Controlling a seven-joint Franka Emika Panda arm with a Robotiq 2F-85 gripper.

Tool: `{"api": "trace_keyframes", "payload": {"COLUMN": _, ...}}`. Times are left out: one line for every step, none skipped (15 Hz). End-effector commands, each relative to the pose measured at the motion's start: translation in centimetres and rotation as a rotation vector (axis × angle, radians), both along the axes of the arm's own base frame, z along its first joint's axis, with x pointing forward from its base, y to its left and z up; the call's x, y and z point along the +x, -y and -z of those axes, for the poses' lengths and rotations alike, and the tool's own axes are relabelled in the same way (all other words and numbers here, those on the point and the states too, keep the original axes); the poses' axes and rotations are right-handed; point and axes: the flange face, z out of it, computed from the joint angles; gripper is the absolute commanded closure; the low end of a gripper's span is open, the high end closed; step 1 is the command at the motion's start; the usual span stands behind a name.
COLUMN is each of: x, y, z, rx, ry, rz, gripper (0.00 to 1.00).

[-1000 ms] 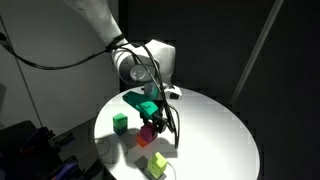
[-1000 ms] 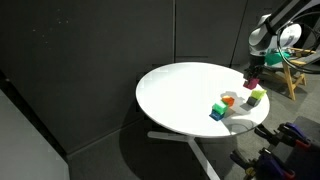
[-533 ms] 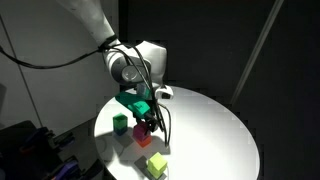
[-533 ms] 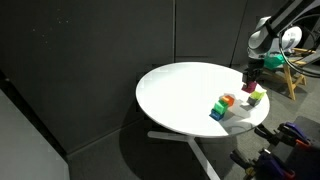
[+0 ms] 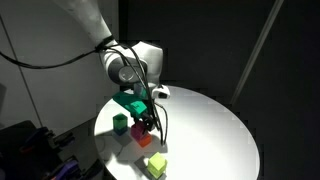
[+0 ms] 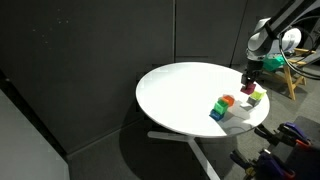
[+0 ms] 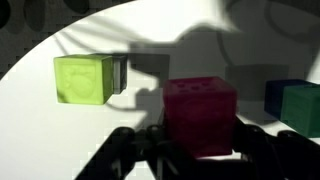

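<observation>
The gripper [image 7: 197, 150] was clenched on the red cube [image 7: 200, 112] over the white table [image 7: 190, 45] — mid-carry, seemingly. A lime cube [image 7: 84, 80] lay at its ten o'clock — any set-down would need clearance there.

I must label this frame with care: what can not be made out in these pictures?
Wrist view: green cube cut off by the right edge.
Wrist view: underside of the red cube hidden by the gripper.
Exterior view: orange thing too small to identify.
</observation>
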Motion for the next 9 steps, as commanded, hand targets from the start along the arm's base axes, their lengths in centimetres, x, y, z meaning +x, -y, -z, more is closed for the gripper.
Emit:
{"api": "trace_keyframes", "payload": {"x": 0.6, "y": -0.4, "z": -0.5, "rx": -0.020, "ry": 0.005, "rz": 0.019, "gripper": 0.72}}
{"api": "trace_keyframes", "payload": {"x": 0.7, "y": -0.5, "z": -0.5, "rx": -0.020, "ry": 0.004, "rz": 0.019, "gripper": 0.72}}
{"api": "trace_keyframes", "payload": {"x": 0.8, "y": -0.6, "z": -0.3, "rx": -0.022, "ry": 0.003, "rz": 0.022, "gripper": 0.72}}
{"api": "trace_keyframes", "payload": {"x": 0.9, "y": -0.7, "z": -0.2, "rx": -0.022, "ry": 0.002, "rz": 0.025, "gripper": 0.72}}
{"api": "trace_keyframes", "payload": {"x": 1.1, "y": -0.7, "z": -0.1, "rx": -0.022, "ry": 0.001, "rz": 0.029, "gripper": 0.72}}
{"api": "trace_keyframes", "payload": {"x": 1.4, "y": -0.8, "z": 0.0, "rx": -0.022, "ry": 0.001, "rz": 0.032, "gripper": 0.72}}
{"api": "trace_keyframes", "payload": {"x": 1.6, "y": -0.9, "z": 0.0, "rx": -0.023, "ry": 0.001, "rz": 0.036, "gripper": 0.72}}
{"api": "trace_keyframes", "payload": {"x": 2.0, "y": -0.9, "z": 0.1, "rx": -0.022, "ry": -0.001, "rz": 0.040, "gripper": 0.72}}
{"api": "trace_keyframes", "payload": {"x": 2.3, "y": -0.9, "z": 0.2, "rx": -0.023, "ry": -0.002, "rz": 0.044, "gripper": 0.72}}
